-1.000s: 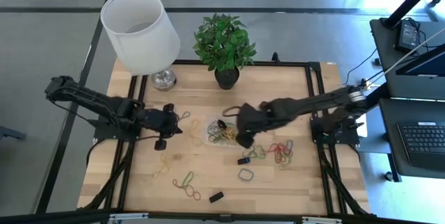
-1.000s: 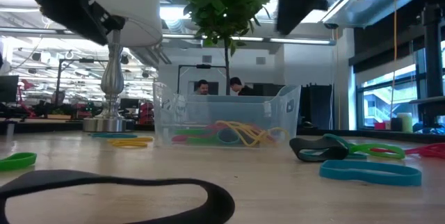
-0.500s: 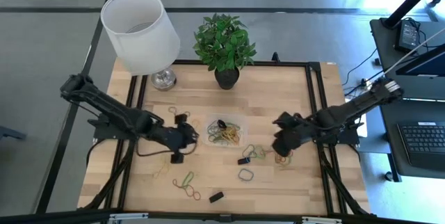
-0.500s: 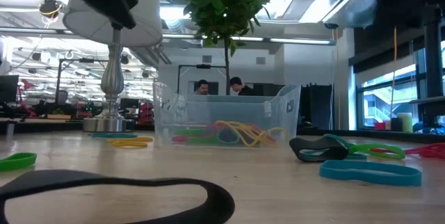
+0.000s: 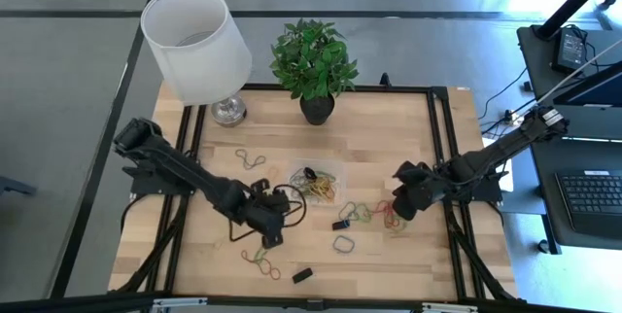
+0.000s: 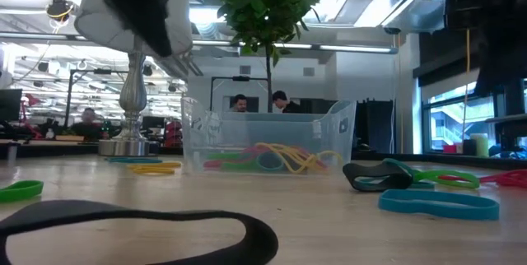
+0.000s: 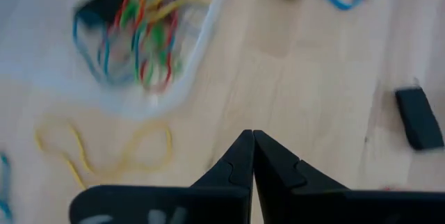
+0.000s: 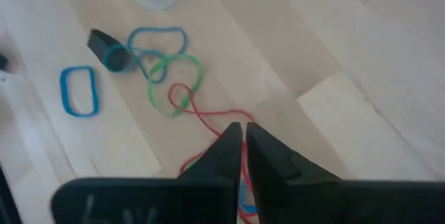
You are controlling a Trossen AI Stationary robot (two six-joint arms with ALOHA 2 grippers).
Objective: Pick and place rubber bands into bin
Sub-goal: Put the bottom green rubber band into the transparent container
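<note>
Desk (image 5: pixel 389 123): pale wooden top in a black metal frame, standing on a grey floor (image 5: pixel 68 51). At its far edge, a lamp with a white shade (image 5: pixel 194 29) on a silvery base (image 5: pixel 228 111), and beside it a leafy green plant (image 5: pixel 313 55) in a dark pot (image 5: pixel 317 109); at the right, a dark side table carrying a laptop keyboard (image 5: pixel 591 196). In the room behind, seen from desk level: two people (image 6: pixel 259 102) by the far wall, ceiling lights, and windows at the right.

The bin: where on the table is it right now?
In the high view the bin sits near the table's middle, just in front of the plant pot, between the left claw and the right claw.
</note>
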